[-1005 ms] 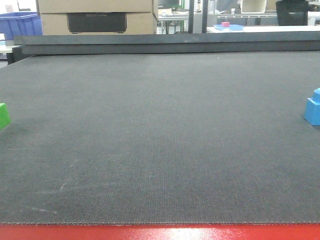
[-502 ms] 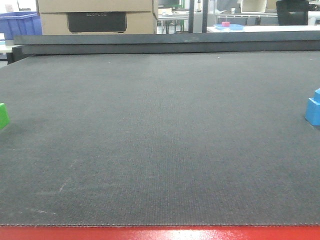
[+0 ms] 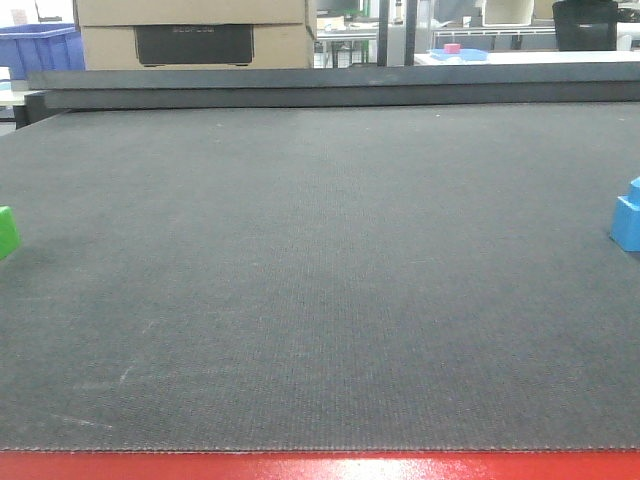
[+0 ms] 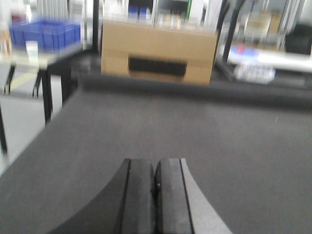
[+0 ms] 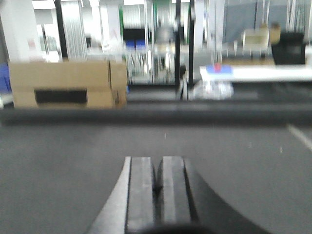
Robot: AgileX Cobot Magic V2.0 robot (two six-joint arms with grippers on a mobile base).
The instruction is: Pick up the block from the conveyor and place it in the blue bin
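The front view takes in part of the conveyor, with its red edge nearest the camera and its dark rail along the back. Only this view shows the blocks. A green block sits on the belt at the far left, cut off by the frame. A blue block sits on the belt at the far right, also partly cut off. The two are well apart, with bare belt between them. Neither arm appears in this view.

Behind the rail stands a cardboard box, and to its left is the blue bin, off the belt.

The wrist views, both blurred, show the grippers. The left gripper has its fingers pressed together with nothing between them. It hangs above the belt and faces the box and the blue bin at upper left. The right gripper is closed the same way and holds nothing. It is over the belt, with the box beyond the rail at left.
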